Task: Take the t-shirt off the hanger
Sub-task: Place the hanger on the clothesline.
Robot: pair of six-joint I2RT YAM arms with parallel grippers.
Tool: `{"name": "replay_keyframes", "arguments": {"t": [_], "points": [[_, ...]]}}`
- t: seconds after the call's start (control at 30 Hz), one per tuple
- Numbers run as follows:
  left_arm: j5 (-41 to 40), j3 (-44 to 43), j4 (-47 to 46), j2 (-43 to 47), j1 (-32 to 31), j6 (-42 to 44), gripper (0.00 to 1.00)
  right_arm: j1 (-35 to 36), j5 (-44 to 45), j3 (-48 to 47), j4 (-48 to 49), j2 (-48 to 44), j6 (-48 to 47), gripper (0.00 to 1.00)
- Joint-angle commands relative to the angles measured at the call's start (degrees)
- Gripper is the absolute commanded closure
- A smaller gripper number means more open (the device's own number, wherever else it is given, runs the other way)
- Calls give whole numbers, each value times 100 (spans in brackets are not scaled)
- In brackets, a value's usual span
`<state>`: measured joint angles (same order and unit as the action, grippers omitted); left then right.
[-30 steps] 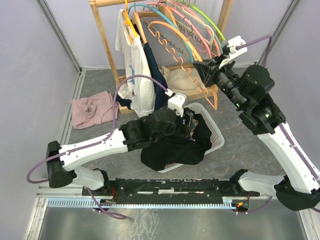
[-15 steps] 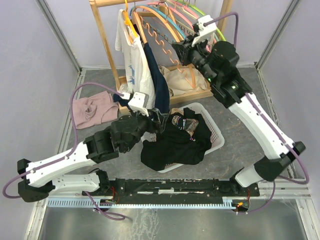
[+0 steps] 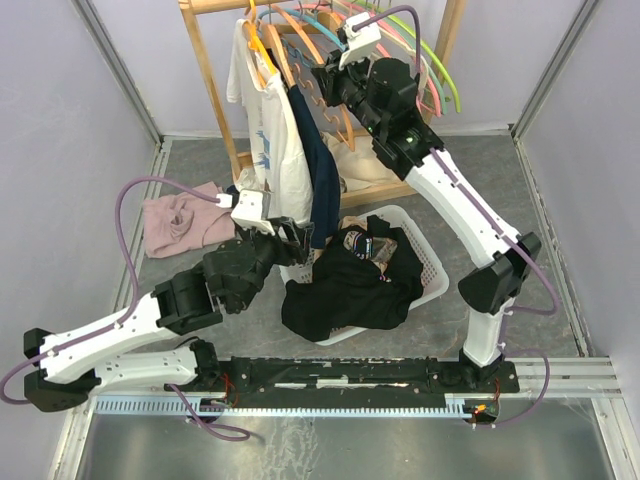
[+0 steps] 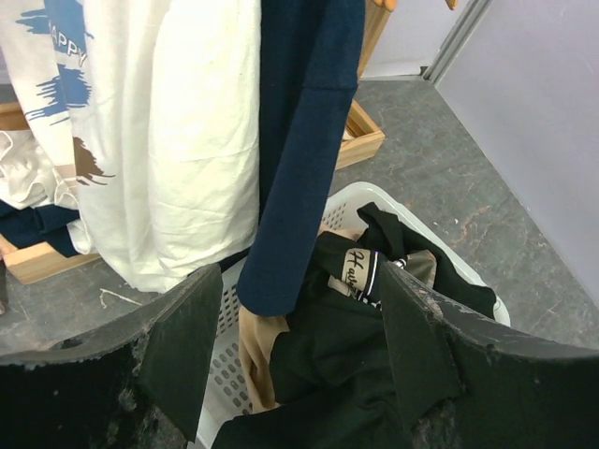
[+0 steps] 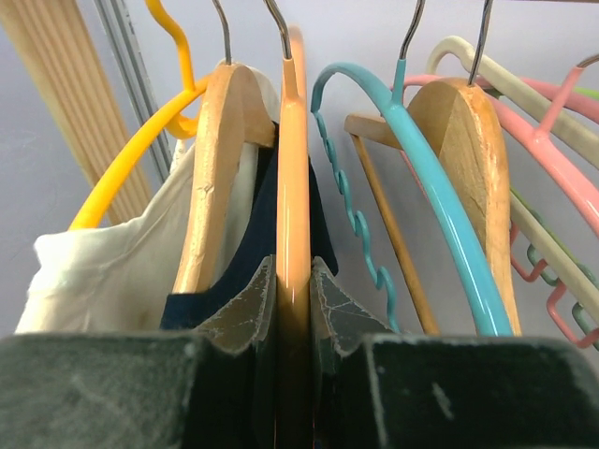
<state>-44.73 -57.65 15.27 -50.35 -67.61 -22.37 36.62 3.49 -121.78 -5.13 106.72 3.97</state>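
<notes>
Currently the right pincer [image 5: 293, 309] clamps a bare orange hanger [image 5: 293, 187] at the far edge of the bench [image 3: 545, 190]; the left pincer [image 4: 299, 337] stands wide, empty. Risk: lifting may snag the teal hanger [image 5: 442, 187] alongside.

We see the t-shirt [image 3: 318, 170] as plain dark navy, hanging straight down in a long, narrow drape from a wooden hanger. The held hanger is orange with a thin metal hook. From the right wrist we see it edge-on and upright, with no cloth lying over its shoulders. The right gripper [image 5: 292, 281] presses its fingers against the hanger's two faces, low on the shoulder. In the top view the t-shirt hangs just beside a white shirt [image 4: 178, 140] on its left, their folds touching. Its lower hem comes down in front of the basket [image 4: 229, 318] rim; we cannot tell whether they touch.
</notes>
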Motion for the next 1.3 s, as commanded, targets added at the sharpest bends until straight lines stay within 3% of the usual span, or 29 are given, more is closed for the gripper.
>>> {"name": "replay_keyframes", "arguments": {"t": [0.0,0.6,0.63,0.77,0.9,1.0,1.27], "points": [[-316,57,-232,164,-10,181,26,7,181,-570,771,172,-141,98],[-586,121,-209,295,-8,234,25,-189,265,-1300,519,912,101,98],[-608,112,-228,297,-9,262,25,-198,266,-1225,509,864,104,97],[-672,30,-314,248,-6,415,25,-208,268,-829,473,554,43,66],[-773,-88,-376,120,-7,551,22,-208,243,-444,349,86,-15,43],[-868,-189,-510,0,3,778,20,-208,90,-156,234,-322,-3,39],[-996,-475,-247,-111,3,838,19,-158,-250,399,-13,-1069,166,38]]}}
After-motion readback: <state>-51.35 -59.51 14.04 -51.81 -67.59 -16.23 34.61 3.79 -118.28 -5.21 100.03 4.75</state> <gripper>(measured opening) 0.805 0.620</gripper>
